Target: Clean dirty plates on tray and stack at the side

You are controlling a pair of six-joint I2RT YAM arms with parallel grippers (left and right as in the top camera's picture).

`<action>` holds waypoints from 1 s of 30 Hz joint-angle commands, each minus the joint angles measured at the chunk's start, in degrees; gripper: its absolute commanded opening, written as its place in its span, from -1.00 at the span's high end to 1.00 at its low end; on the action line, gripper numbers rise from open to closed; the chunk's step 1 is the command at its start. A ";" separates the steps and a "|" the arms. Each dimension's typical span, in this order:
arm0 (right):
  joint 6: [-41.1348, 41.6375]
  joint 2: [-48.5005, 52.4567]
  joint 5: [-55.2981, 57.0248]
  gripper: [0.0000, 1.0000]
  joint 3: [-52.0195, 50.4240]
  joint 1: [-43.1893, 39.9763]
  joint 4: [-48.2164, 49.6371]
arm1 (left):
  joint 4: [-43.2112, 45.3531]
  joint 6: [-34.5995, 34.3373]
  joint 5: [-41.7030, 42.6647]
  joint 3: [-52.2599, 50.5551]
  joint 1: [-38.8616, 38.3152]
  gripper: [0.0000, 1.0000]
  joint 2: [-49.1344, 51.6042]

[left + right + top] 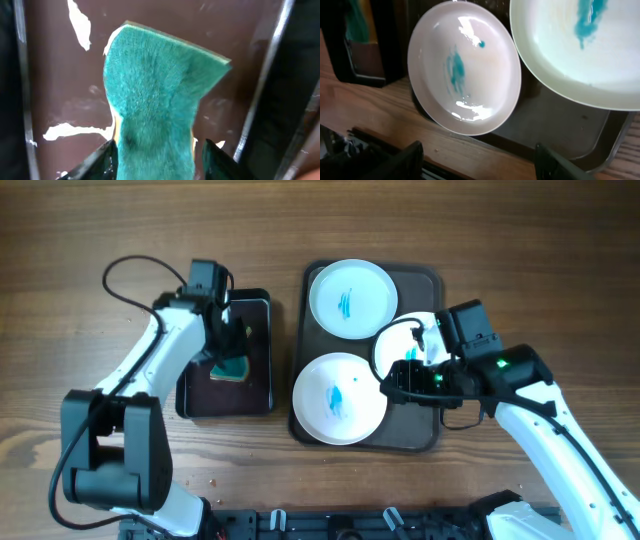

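Observation:
Three white plates with teal smears lie on the dark brown tray [421,427]: a far plate [351,298], a near-left plate [339,398], and a third plate [402,340] partly hidden under my right arm. My right gripper [393,385] is open and empty, low over the tray between the near-left and third plates. In the right wrist view, the near-left plate [465,70] lies ahead of the open fingers [485,167] and another plate [580,50] is at upper right on the tray [555,120]. My left gripper [228,348] is closing on the teal sponge [231,368] [155,95].
The sponge lies in a smaller black tray [195,395] left of the brown tray; its dark floor [60,75] shows white specks. Bare wooden table [500,240] surrounds both trays. A black cable [130,275] loops at the back left.

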 commanded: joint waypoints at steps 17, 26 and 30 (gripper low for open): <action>-2.60 8.61 -2.05 -0.46 -4.63 0.24 6.10 | 0.13 0.07 0.68 -1.64 -0.15 0.92 -1.16; 1.75 16.68 -0.61 0.15 -5.97 1.86 12.92 | -15.06 0.04 11.50 11.30 -0.20 0.92 -5.68; 2.14 20.70 -0.02 0.39 -7.58 3.72 18.14 | -16.85 0.02 15.37 11.45 -0.20 0.92 -6.97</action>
